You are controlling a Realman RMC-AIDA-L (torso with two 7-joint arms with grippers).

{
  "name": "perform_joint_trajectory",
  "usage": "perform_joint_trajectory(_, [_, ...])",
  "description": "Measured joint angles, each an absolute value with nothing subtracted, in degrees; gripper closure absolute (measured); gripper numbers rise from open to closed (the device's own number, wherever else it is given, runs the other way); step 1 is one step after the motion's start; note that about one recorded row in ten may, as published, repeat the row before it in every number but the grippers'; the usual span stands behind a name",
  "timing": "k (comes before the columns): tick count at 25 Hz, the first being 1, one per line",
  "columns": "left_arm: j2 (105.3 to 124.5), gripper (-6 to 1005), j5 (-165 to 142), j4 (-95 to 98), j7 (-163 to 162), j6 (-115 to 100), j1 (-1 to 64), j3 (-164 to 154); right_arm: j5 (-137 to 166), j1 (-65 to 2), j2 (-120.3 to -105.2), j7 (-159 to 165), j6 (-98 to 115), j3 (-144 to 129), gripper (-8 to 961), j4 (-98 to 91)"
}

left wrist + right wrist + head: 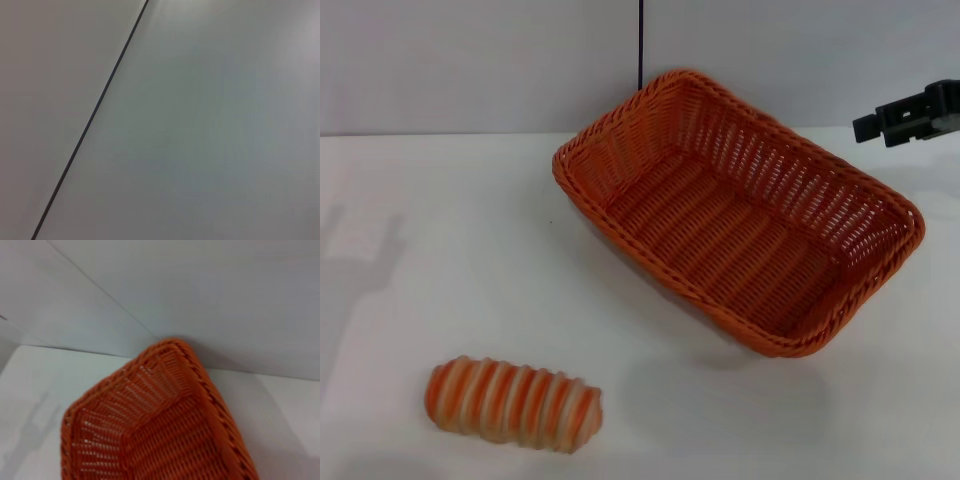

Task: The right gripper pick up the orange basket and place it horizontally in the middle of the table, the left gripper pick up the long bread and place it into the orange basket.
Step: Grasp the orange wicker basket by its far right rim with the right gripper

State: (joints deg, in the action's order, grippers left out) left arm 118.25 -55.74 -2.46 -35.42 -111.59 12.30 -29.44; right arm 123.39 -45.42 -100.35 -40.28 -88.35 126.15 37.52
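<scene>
the table [440, 250] carries the orange basket [740, 210], which sits skewed on it, one corner toward the back wall. the long bread [515, 403] lies well apart from the basket, off its near left side. the right claw [910, 112] hangs beyond the basket's far right rim, holding nothing; whether it is spread i cannot tell. it should probably drop onto that rim, pinch the braid, then swing the basket level. the left claw is out of sight.

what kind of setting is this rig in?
Likely a lab test bench: a bare white table against a plain wall, set with props only, an orange basket and a toy long bread. The right end effector hangs beyond the basket.
</scene>
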Motion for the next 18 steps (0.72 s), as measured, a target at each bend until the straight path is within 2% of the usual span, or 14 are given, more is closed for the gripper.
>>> perform_joint_trajectory(18, [118.21, 190, -56.0, -2.5, -35.4, -111.3, 12.3, -29.4, 126.5, -45.2, -102.62, -41.7, -84.7, 124.0, 272, 36.9])
